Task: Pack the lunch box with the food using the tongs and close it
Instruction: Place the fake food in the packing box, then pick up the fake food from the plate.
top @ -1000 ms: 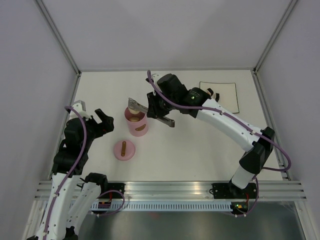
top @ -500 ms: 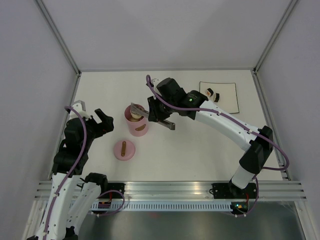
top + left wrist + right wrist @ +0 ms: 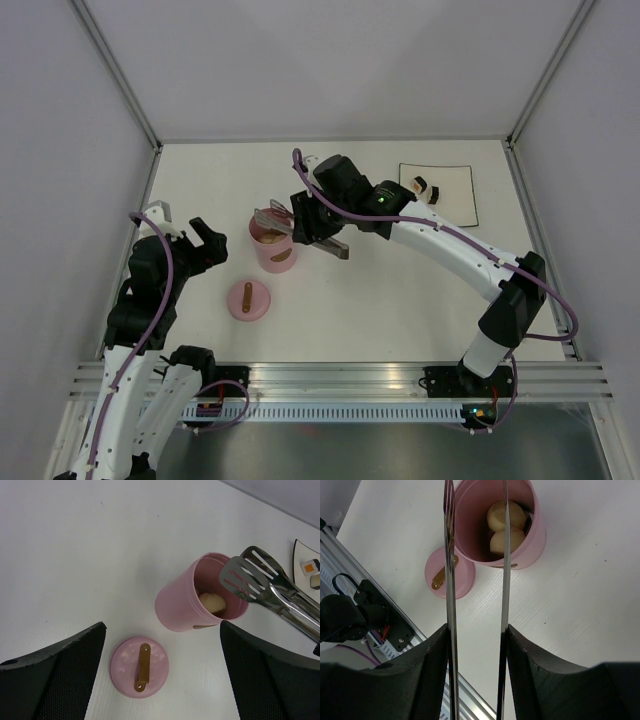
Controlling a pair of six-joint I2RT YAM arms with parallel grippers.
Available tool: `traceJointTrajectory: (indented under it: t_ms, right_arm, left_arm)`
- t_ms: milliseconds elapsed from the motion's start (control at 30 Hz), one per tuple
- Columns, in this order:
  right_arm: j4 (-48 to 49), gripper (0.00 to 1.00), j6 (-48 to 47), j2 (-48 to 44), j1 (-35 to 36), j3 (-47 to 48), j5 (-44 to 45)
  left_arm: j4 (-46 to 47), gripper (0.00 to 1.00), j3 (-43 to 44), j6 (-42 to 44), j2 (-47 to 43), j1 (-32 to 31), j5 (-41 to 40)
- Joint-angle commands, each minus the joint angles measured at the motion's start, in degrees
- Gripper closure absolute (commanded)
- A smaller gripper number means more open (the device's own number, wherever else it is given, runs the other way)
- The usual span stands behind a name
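Table [image 3: 400, 300]: white, matte.
Pot [image 3: 274, 255]: pink, upright, open.
Lid [image 3: 248, 300]: flat, handle up, just near-left of pot, not touching.
Plate [image 3: 450, 200]: square, well right of pot, farther back.

no legible text, labels or numbers

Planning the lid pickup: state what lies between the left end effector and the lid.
Nothing: in the top view, only bare table separates the left end effector from the lid.
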Motion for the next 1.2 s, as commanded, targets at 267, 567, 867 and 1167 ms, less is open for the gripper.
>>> traceJointTrajectory:
  t_ms: [267, 567, 867, 1167]
  right_arm:
    - [5.55, 0.47, 2.50, -4.45, -7.03, 0.90, 1.21]
    - [9.33, 0.48, 2.94, -15.43, -22.50, -13.59, 15.09]
    - [13.28, 0.44, 2.94, -19.85, -38.41, -26.61, 13.62]
    - [13.02, 0.44, 0.74, -15.19, -46.94, -28.72, 9.65]
  left_arm:
    - [1.70, 0.00, 0.00, 1.61, 0.21, -0.33, 0.01]
    - [1.79, 0.00, 0.00, 1.61, 0.30, -0.24, 0.19]
    - [1.88, 0.00, 0.09, 1.70, 0.65, -0.33, 0.62]
    - [1.88, 0.00, 0.00, 1.70, 0.65, -0.24, 0.36]
